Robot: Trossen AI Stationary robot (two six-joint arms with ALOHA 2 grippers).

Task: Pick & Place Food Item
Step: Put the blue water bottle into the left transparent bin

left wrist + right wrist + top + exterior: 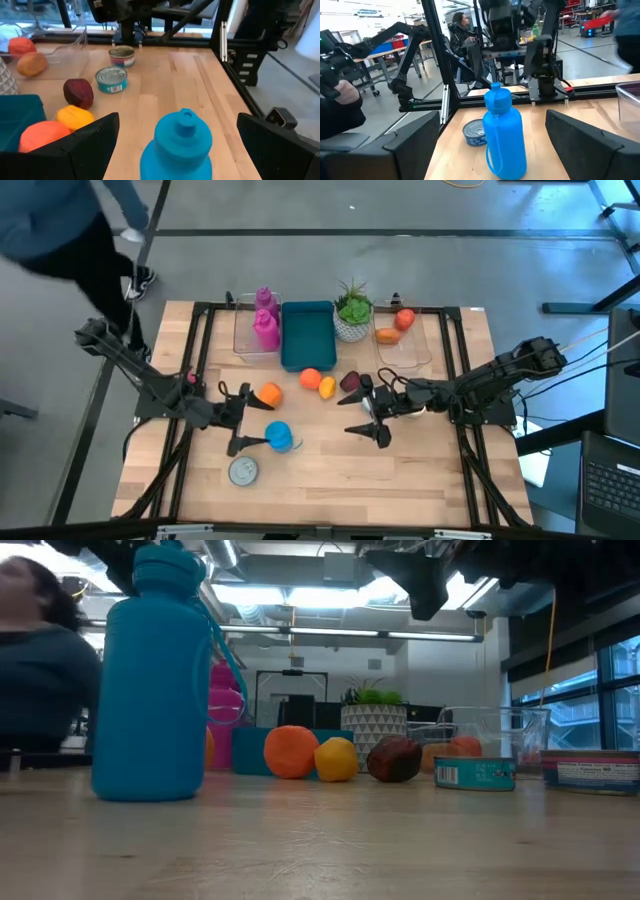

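A blue bottle (280, 436) stands upright on its base on the wooden table. My left gripper (241, 419) is open just left of it, and in the left wrist view the bottle (179, 145) shows between and ahead of the left gripper's (177, 119) spread fingers, untouched. My right gripper (373, 414) is open right of the bottle, above the table, facing the bottle (505, 132). Food items lie between the arms: an orange ball (310, 378), a yellow piece (327, 387), a dark red piece (350, 381) and another orange piece (268, 393).
A teal tray (307, 335), a clear bin holding pink bottles (265, 320), a potted plant (353, 310) and a clear bin with orange food (400, 330) line the far edge. A can (243, 470) sits near the bottle; two cans (111, 80) stand by the right arm. A person (60, 230) is beyond the far left corner.
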